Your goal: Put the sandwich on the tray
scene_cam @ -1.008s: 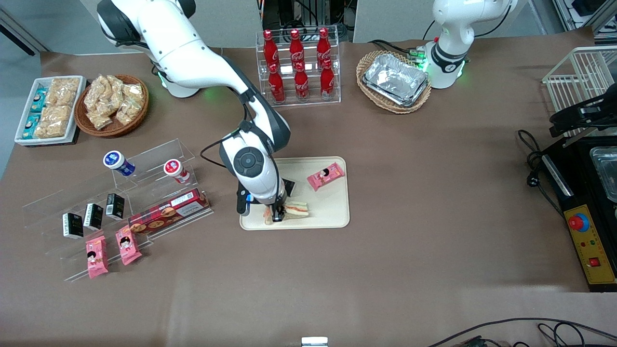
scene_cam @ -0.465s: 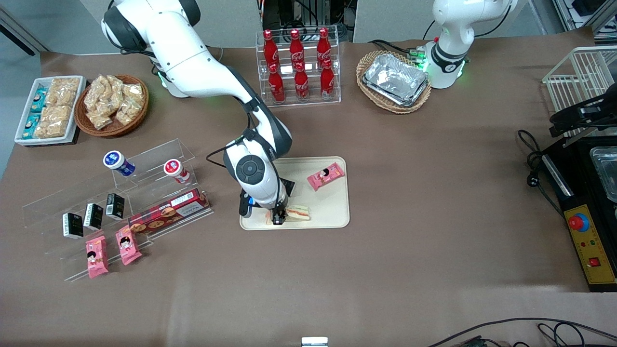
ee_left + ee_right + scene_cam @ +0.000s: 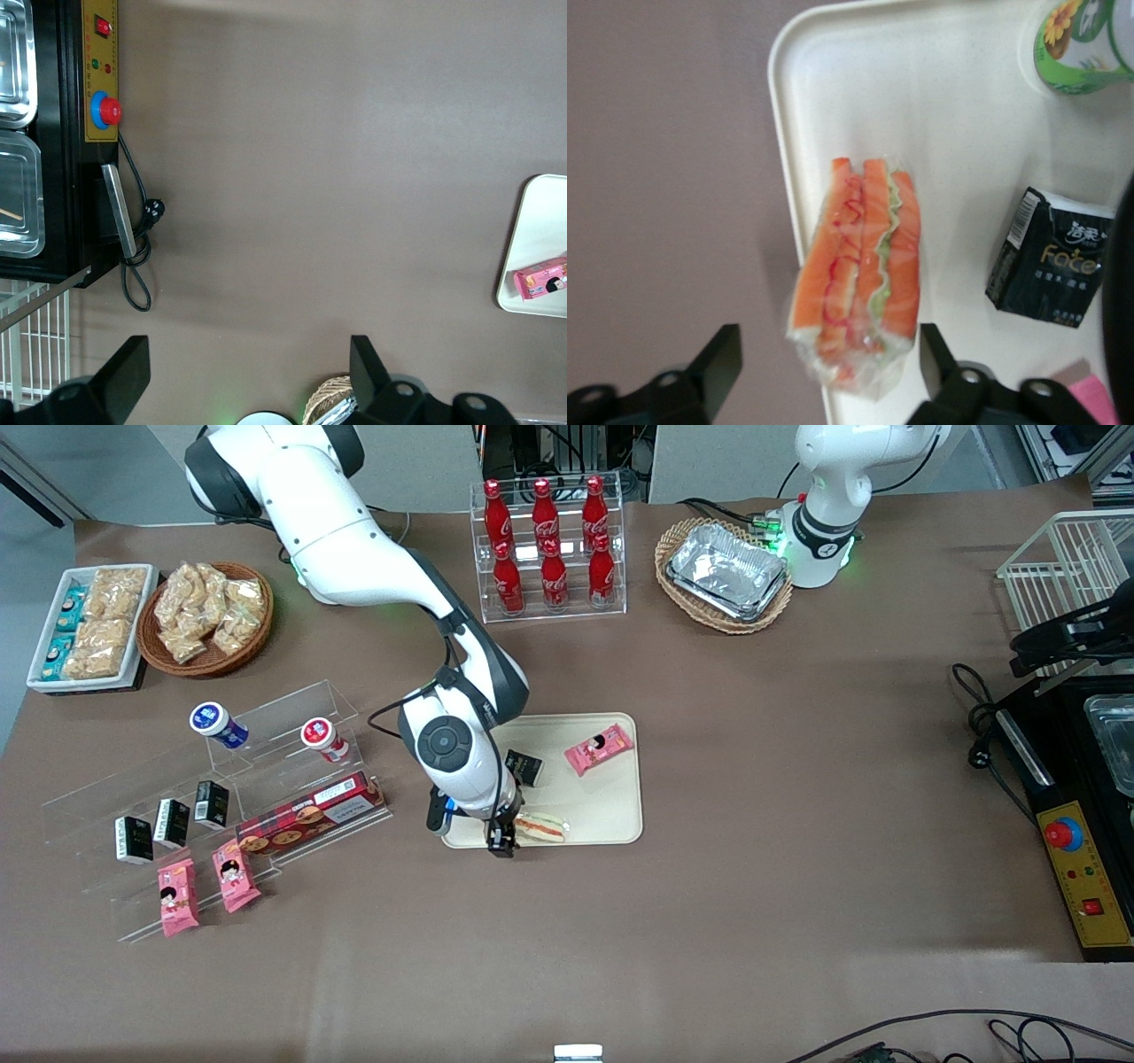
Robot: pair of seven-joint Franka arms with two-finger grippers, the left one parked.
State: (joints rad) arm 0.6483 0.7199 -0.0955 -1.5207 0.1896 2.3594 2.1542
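The sandwich, clear-wrapped with orange and green stripes, lies on the cream tray along its rim nearest the front camera. In the right wrist view the sandwich rests on the tray, and its wrapped end reaches the rim. My right gripper hangs open just above that end of the sandwich, over the tray's edge. Its two fingers stand wide apart on either side of the wrapper without touching it. The gripper holds nothing.
A black carton, a green-printed cup and a pink snack packet also lie on the tray. A clear display stand with cookies, cartons and pink packets stands beside the tray toward the working arm's end. The tray corner shows in the left wrist view.
The gripper was shut on the sandwich over the tray. It has opened, let the sandwich go and drawn slightly toward the front camera. The sandwich now lies on the tray.
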